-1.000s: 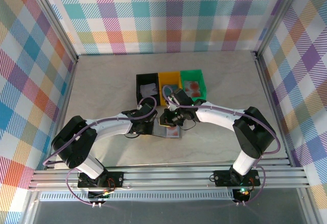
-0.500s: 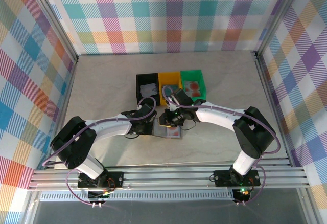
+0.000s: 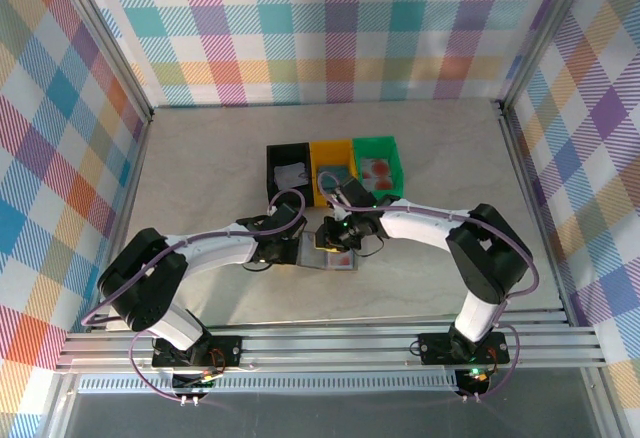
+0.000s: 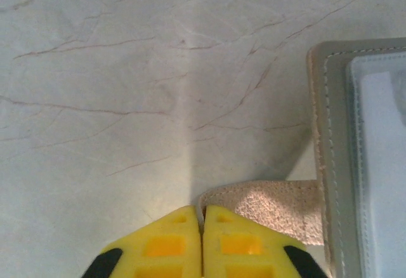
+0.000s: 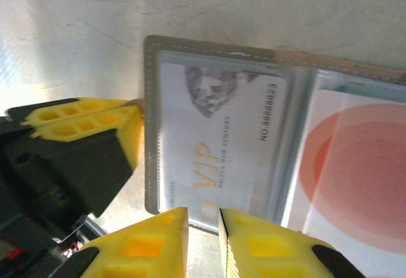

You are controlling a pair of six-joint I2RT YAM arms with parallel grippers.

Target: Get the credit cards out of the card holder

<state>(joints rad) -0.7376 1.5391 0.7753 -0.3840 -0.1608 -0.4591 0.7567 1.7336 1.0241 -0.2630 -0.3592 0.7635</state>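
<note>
Top external: the card holder (image 3: 318, 258) lay open and flat on the tabletop (image 3: 200, 158), mid-table, between the two grippers.
Holder axis: the long side ran left-right, with two panels side by side.
Left gripper (image 3: 292, 248): it sat at the holder's left edge, low on the tabletop.
Right gripper (image 3: 333, 236): it sat over the holder's far edge, pointing back at the panels.
Left wrist: the left gripper's jaws were practically together, with only a hairline slit. The holder's tan tab (image 4: 266, 205) ended right at that slit. I could not tell whether it was pinched or just touching.
Right wrist: the right gripper's (image 5: 203, 218) jaws were narrowly apart, straddling the near edge of the panel that held the whitish-grey VIP card (image 5: 216, 145). I could not tell whether anything was clamped.
Cards: the VIP card and the reddish-pink card (image 5: 355, 183) were both seated in their pockets; a teal sliver showed above the pink one.
Key relation: the VIP card lay straight ahead of the right gripper, with its long axis in line with the fingers and its short edge facing them.
Nearer arm: the right arm was nearer. The left gripper (image 5: 127, 118) butted the holder's rim (image 5: 150, 164) on the outer side, placed to pin it.
Judgement: the pull looked likely to run along the card's long axis. I could not tell where the pocket mouth was.
Risk: the holder would likely drag along if the left side wasn't anchoring it.
</note>
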